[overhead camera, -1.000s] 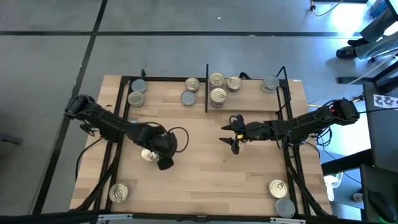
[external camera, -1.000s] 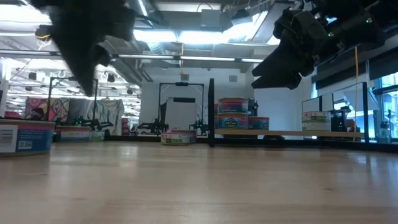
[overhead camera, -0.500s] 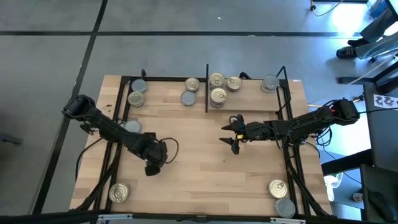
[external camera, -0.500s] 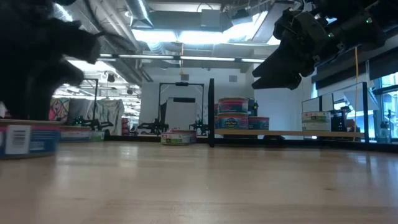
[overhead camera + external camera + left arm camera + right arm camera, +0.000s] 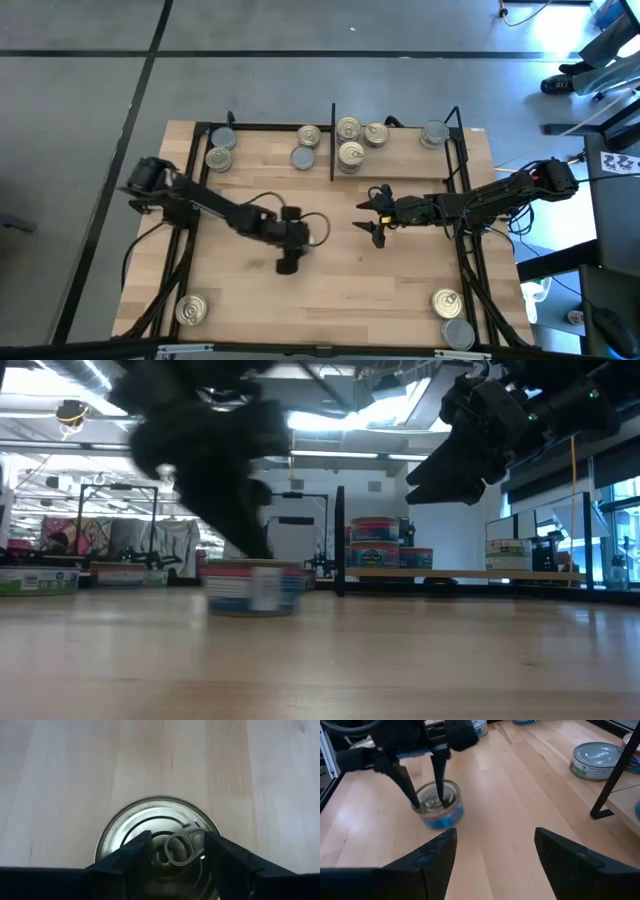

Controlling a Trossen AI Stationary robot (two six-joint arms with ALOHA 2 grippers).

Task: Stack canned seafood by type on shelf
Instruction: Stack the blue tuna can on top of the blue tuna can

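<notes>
A blue-labelled can (image 5: 440,810) with a pale pull-tab lid (image 5: 157,827) stands on the wooden tabletop, left of the middle. In the high view my left gripper (image 5: 288,260) hides it. That gripper (image 5: 427,802) points down at the lid, fingers apart. My right gripper (image 5: 373,215) hangs open above the table's middle, right of the can, touching nothing. Several cans (image 5: 350,140) stand on the shelf (image 5: 265,150) at the far edge, all to the right of its black divider (image 5: 332,140). My left gripper comes from above, slanting down, and sets both fingertips (image 5: 142,845) on the can's lid, one on each side of the pull tab (image 5: 182,847). The tips stand closer together than the lid is wide, so nothing is pinched. The can rests with its bottom on the table (image 5: 252,605).
One can (image 5: 190,310) sits near the front left corner and two (image 5: 446,300) near the front right. Black frame bars (image 5: 190,230) run along both sides of the table. Bare wood lies between the can and the shelf.
My left gripper has sunk toward the table, tipped further downward and swept toward the table's right edge. The can under it has slid along the table from the left part toward the middle, staying upright. My right gripper has kept still.
</notes>
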